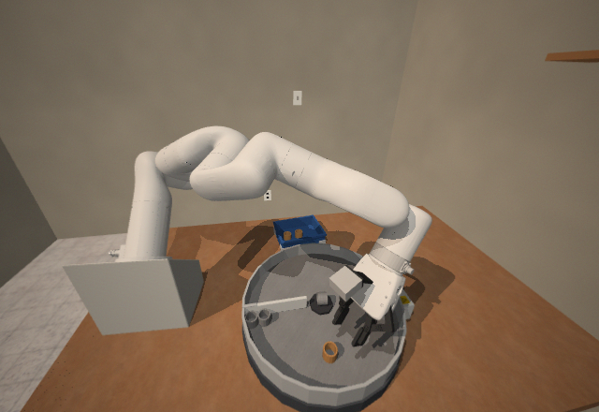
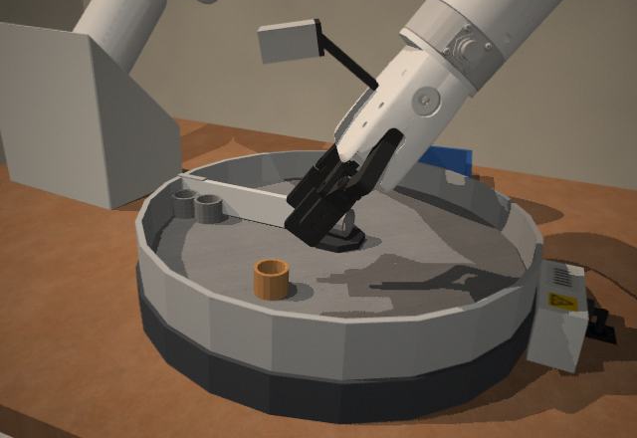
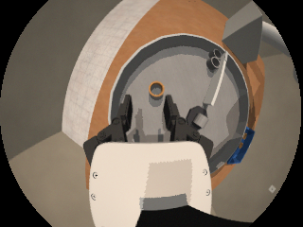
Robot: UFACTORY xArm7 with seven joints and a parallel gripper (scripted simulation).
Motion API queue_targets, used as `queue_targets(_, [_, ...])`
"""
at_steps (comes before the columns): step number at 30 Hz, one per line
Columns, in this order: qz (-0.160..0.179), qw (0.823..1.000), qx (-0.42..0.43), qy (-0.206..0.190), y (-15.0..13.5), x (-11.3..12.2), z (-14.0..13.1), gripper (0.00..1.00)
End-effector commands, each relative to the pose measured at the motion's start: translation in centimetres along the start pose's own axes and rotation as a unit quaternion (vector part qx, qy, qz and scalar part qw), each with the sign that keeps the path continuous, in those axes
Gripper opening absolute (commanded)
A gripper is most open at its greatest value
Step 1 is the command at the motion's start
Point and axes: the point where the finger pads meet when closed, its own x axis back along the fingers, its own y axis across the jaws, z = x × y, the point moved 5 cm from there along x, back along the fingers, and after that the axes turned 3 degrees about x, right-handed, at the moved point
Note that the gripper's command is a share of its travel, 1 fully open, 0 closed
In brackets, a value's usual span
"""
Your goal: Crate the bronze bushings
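Matt bronze bushing [image 2: 271, 279], wood tbl [image 2: 62, 279]

One orange ring [image 2: 270, 279] stands on the round turntable [image 2: 328, 328], and two grey rings [image 2: 183, 202] [image 2: 208, 207] sit side by side there (touching each other). Two more orange rings [image 1: 287, 235] [image 1: 298, 232] lie in the one blue box [image 1: 316, 230]. One bench [image 1: 483, 301] carries everything.

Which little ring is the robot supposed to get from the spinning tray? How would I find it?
Look at the big round grey turning table on the wooden table. Near its front rim, an orange-brown bronze bushing stands upright on its own. The two steel bushings are grey and sit together by the white bar at the back left, so colour tells it apart.
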Motion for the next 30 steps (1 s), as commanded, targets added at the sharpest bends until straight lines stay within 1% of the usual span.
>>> queue_targets(1, [-0.01,0.999,-0.045,-0.017,0.5,-0.1,0.7,0.54])
queue_targets(8, [-0.043,0.988,-0.139,-0.047,1.9,-0.9,2.0,0.54])
queue_targets(10, [-0.043,0.988,-0.139,-0.047,1.9,-0.9,2.0,0.54])
queue_targets(13, [-0.06,0.979,-0.186,-0.062,2.7,-1.3,2.6,0.54])
queue_targets(19, [-0.094,0.952,-0.278,-0.092,4.1,-2.0,3.9,0.54])
queue_targets(25, [-0.126,0.915,-0.365,-0.119,5.6,-2.8,5.1,0.54])
queue_targets(27, [-0.126,0.915,-0.365,-0.119,5.6,-2.8,5.1,0.54])
queue_targets(30, [-0.144,0.888,-0.415,-0.135,6.6,-3.3,5.8,0.54])
